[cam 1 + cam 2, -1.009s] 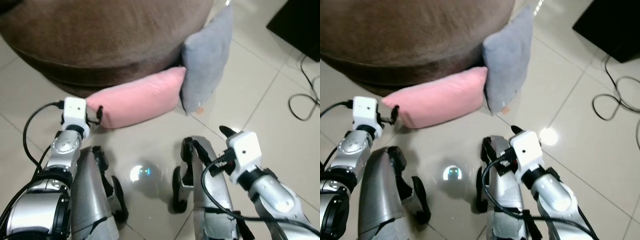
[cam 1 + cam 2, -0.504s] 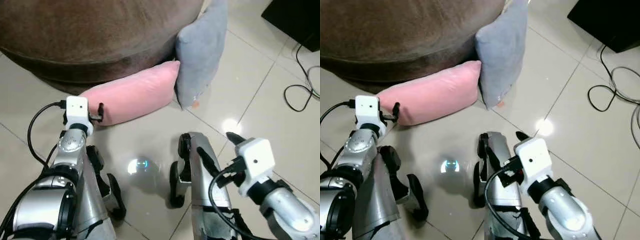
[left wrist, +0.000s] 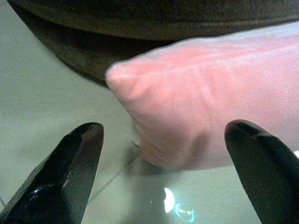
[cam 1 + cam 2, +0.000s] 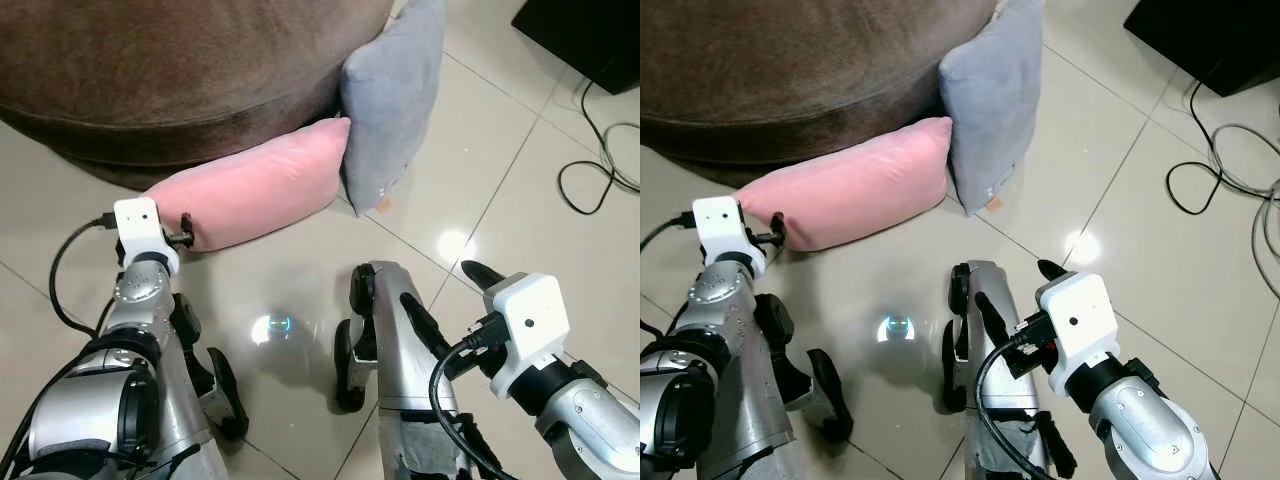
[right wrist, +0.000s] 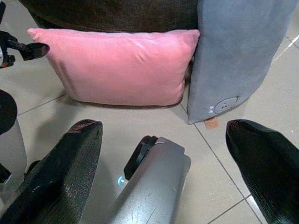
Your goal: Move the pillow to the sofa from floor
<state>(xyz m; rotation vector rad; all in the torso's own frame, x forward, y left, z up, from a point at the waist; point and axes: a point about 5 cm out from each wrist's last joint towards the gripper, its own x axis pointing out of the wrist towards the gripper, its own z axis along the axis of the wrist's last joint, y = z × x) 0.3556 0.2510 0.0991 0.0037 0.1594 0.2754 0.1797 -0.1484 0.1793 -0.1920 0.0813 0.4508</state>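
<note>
The pink pillow (image 4: 255, 192) lies on the tiled floor (image 4: 300, 270), its long far edge tucked against the base of the brown sofa (image 4: 180, 70). Its right end touches a grey pillow (image 4: 393, 90) that stands on edge, leaning on the sofa; the grey pillow's top is cut off by the frame. The seam where the pink pillow meets the sofa is lost in shadow.

The left gripper (image 3: 163, 177) sits low at the pillow's left corner, its black fingers (image 3: 70, 172) spread wide with the corner between them. The fingertips seem just short of the fabric, though the close view makes contact hard to judge. From the head, that gripper is mostly hidden behind its white wrist block.

The right gripper (image 5: 159, 182) hangs nearer, well apart from both pillows, above the robot's silver leg (image 5: 149, 186), fingers splayed and holding nothing.

At far right, black cables (image 4: 600, 160) trail over the tiles beside a dark object (image 4: 590, 35) cropped by the corner.
</note>
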